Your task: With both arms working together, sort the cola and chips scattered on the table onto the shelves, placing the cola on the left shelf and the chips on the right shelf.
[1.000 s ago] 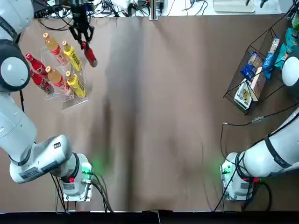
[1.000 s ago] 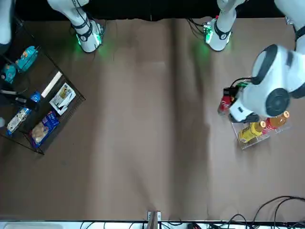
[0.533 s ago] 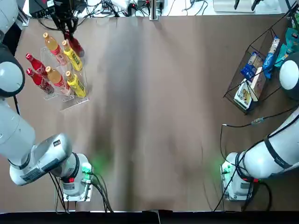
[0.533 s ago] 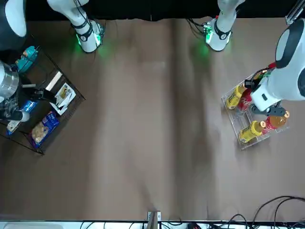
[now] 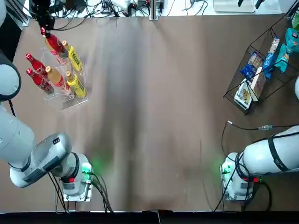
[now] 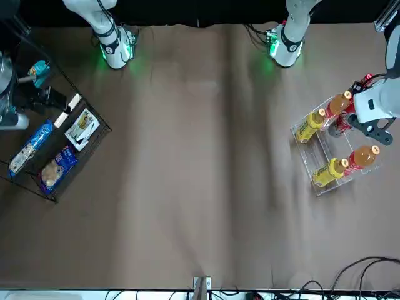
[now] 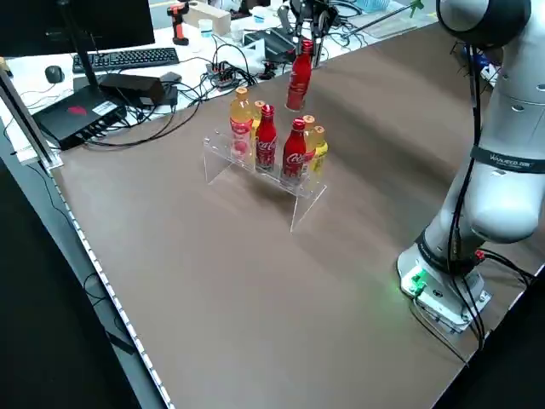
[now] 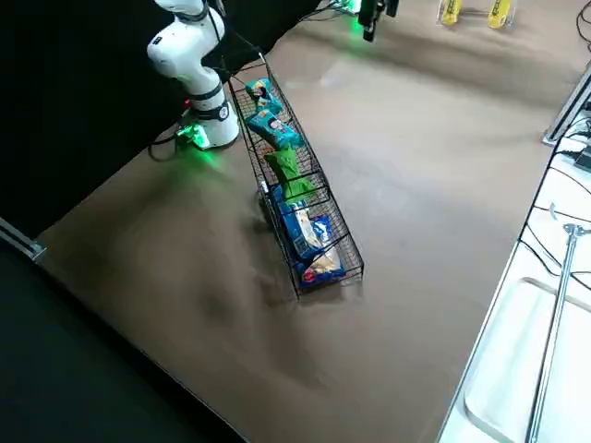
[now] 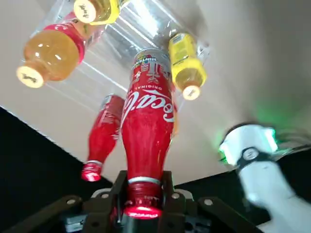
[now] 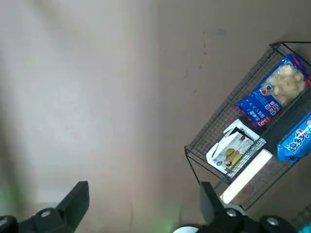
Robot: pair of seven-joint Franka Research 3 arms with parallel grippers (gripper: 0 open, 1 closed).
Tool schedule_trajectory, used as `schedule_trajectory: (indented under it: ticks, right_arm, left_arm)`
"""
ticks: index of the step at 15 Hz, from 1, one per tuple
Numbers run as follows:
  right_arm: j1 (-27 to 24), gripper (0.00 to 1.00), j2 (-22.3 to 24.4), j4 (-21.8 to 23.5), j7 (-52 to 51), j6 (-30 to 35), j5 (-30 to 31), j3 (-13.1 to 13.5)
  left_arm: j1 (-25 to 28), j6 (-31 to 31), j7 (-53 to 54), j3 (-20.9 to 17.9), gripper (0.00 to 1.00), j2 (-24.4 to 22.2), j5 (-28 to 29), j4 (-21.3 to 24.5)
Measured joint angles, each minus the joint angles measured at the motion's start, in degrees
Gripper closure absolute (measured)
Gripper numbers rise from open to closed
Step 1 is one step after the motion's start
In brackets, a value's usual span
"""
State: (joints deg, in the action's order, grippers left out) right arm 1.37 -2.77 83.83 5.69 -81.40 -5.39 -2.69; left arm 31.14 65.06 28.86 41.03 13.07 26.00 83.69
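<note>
a slim red cola bottle with a red cap (image 9: 147,126) hangs upright in the air above the far end of the clear acrylic tiered bottle rack (image 7: 255,175), its base just over the rack's back row, held by the neck in the dark two-finger left gripper (image 9: 142,206), whose fingers are closed on the cap. two more red cola bottles (image 7: 281,146) already stand in the rack on its outer side, beside two orange bottles (image 5: 57,77) and two yellow bottles (image 5: 74,70) that fill the slots toward the table's middle. the rack sits near the far left corner of the brown table (image 5: 154,116). well apart from the rack, at the opposite edge of the table, stands the dark wire-mesh basket rack with thin black bars (image 8: 343,247); a bright green crinkled snack bag (image 8: 291,175) and two teal-blue snack bags (image 8: 268,111) lie in it, next to larger blue and white packets (image 8: 309,242). the right gripper (image 10: 141,206) hovers above bare table beside that basket, its fingers spread wide and holding nothing.
</note>
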Motion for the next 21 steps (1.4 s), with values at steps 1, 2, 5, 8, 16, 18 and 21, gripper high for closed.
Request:
schedule_trajectory:
  ticks: [1,2,5,8,16,18,21]
  right_arm:
    - [-0.95,0.0,2.36,2.57,0.01,-1.44,0.42,-1.27]
    - [-1.39,0.0,5.24,5.98,0.01,-3.34,0.68,-1.78]
    - [-1.67,0.0,12.92,15.63,0.01,-6.97,0.99,-1.68]
    - [0.19,0.0,15.53,18.44,0.0,-6.83,1.02,0.47]
    - [1.19,0.0,16.09,19.05,-2.58,-5.09,1.52,6.42]
    - [1.2,0.0,16.09,19.07,-2.8,-4.68,1.72,6.38]
    - [1.21,0.0,16.09,19.09,-2.92,-1.62,2.45,6.32]
  left_arm:
    - [-0.03,0.0,3.61,0.04,0.68,-0.18,1.58,-0.01]
    - [-0.05,0.0,7.03,0.06,0.68,-0.38,3.33,-0.08]
    - [0.08,0.0,15.99,0.02,0.68,-0.92,8.75,-0.69]
    - [1.66,0.79,23.45,-0.09,0.68,-1.02,12.1,-1.71]
    - [4.14,12.01,36.21,-0.3,0.68,1.56,22.02,-1.63]
    - [4.15,14.51,36.34,-0.35,0.68,3.72,23.58,-1.3]
    - [4.66,15.99,36.34,-0.62,0.68,6.7,24.7,-0.86]
